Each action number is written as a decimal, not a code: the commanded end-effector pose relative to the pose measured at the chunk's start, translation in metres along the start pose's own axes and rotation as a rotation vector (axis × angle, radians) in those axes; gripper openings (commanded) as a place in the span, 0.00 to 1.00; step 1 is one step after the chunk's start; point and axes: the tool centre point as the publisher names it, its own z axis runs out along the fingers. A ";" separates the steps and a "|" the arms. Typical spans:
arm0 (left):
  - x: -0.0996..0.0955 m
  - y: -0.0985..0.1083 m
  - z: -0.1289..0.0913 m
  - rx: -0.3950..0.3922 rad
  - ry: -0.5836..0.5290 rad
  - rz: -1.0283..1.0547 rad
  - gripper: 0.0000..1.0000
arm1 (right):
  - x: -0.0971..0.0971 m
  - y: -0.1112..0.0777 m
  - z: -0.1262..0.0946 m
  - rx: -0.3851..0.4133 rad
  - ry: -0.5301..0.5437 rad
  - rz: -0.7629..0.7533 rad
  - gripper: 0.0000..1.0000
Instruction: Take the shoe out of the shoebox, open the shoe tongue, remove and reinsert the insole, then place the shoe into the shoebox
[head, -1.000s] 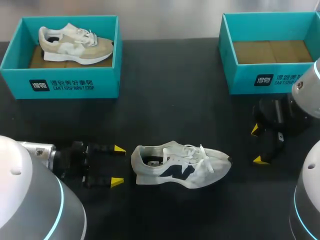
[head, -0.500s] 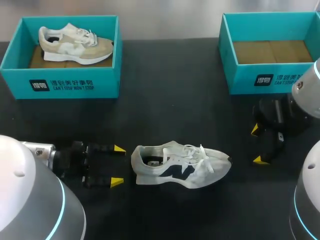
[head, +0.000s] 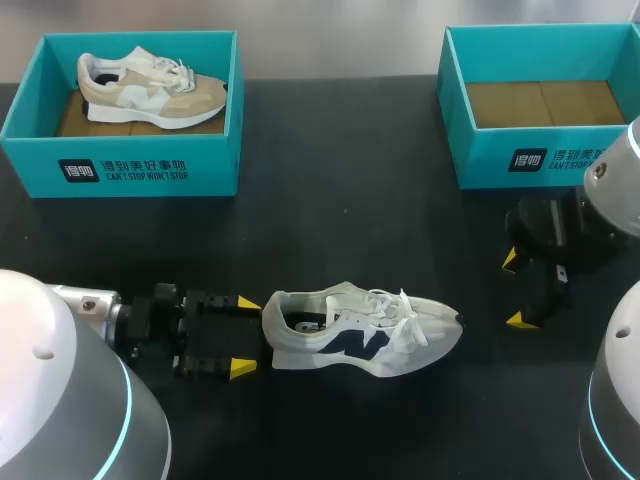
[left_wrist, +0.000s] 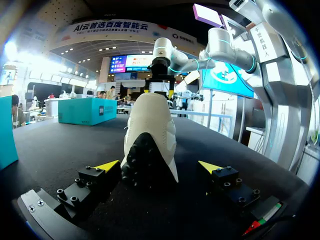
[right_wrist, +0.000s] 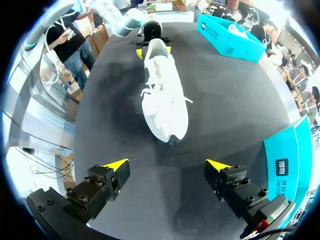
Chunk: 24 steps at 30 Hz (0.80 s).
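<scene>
A white shoe with a dark side mark (head: 360, 330) stands upright on the black table, heel toward my left arm. My left gripper (head: 243, 335) stands open right at the heel; in the left wrist view the heel (left_wrist: 150, 150) sits just ahead of and between the yellow tips, untouched as far as I can see. My right gripper (head: 515, 290) is open, a short way off the toe; the right wrist view shows the shoe (right_wrist: 162, 95) ahead of it. The empty teal shoebox (head: 540, 105) stands at the back right.
A second teal shoebox (head: 125, 160) at the back left holds a beige and white shoe (head: 150, 88). Bare black tabletop lies between the two boxes and in front of the white shoe.
My left gripper has slid right toward the shoe's heel, its tips now level with it. The shoe and the right arm have stayed put.
</scene>
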 end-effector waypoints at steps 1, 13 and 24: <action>-0.002 -0.002 0.004 -0.004 0.004 0.001 1.00 | 0.001 0.000 0.001 0.002 -0.003 0.001 1.00; -0.010 0.006 0.025 0.003 0.014 -0.053 1.00 | 0.001 0.000 0.001 0.002 -0.003 0.001 1.00; -0.015 0.006 0.036 0.006 0.032 -0.058 1.00 | 0.001 0.000 0.001 0.002 -0.003 0.001 1.00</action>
